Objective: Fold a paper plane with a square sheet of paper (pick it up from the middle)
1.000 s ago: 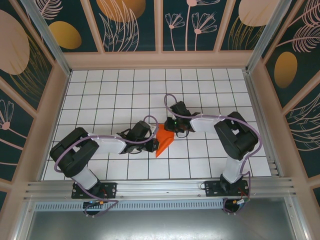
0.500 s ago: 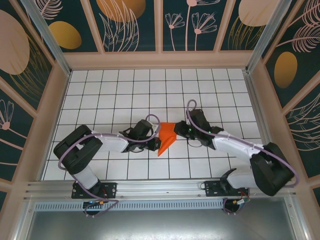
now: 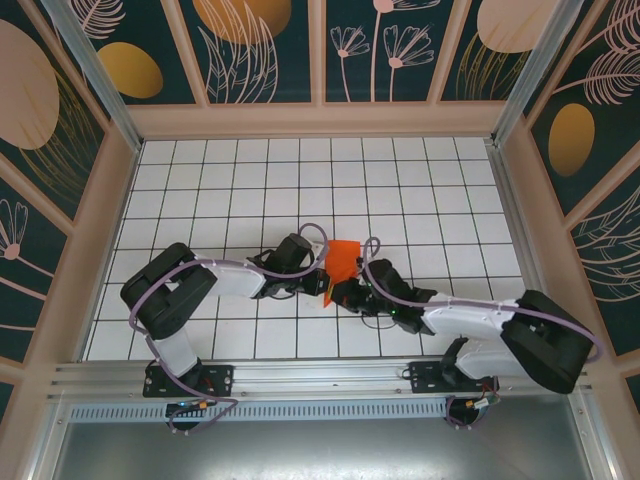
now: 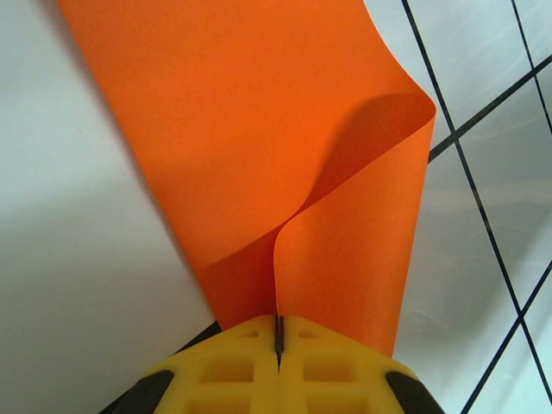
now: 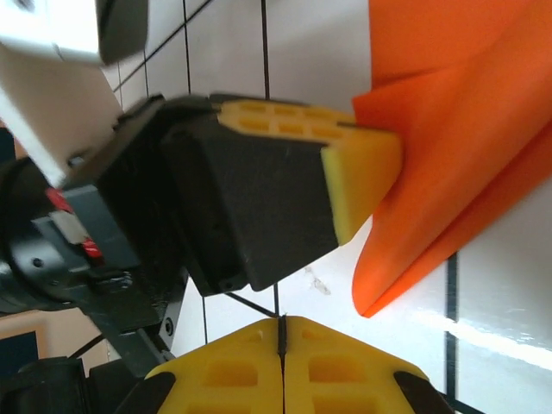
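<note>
Both pincers were closed. The left pincer (image 4: 278, 328) clamped the folded square sheet of paper (image 4: 250, 121) by its near edge, the sheet stretching straight ahead. The right pincer (image 5: 282, 329), empty, sat just short of its corner.

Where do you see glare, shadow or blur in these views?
Left wrist: the orange paper falls into dark shadow inside its own curl. Right wrist: a bright glare streak lies on the table below the paper's tip. Top external: sharp and evenly lit.
</note>
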Controlling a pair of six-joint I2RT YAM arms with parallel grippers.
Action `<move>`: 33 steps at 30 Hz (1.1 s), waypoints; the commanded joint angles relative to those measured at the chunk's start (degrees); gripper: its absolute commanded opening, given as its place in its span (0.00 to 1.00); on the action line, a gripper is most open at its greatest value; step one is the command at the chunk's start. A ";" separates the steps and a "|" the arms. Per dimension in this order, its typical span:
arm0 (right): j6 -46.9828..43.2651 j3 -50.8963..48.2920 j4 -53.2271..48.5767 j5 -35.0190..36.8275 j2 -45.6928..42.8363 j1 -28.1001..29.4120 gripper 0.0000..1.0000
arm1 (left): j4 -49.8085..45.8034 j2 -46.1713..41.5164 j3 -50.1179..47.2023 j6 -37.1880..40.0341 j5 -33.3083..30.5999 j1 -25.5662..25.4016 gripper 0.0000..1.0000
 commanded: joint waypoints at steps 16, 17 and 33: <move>4.25 2.01 6.53 4.50 8.35 2.72 0.07 | -2.81 2.15 0.22 0.75 -0.88 0.30 0.05; 4.38 2.01 6.90 4.33 8.60 2.59 0.07 | -2.77 2.11 0.21 0.85 -0.88 0.30 0.05; 5.35 1.81 12.50 2.25 15.86 2.24 0.07 | -2.93 1.99 0.12 1.30 -0.49 0.30 0.05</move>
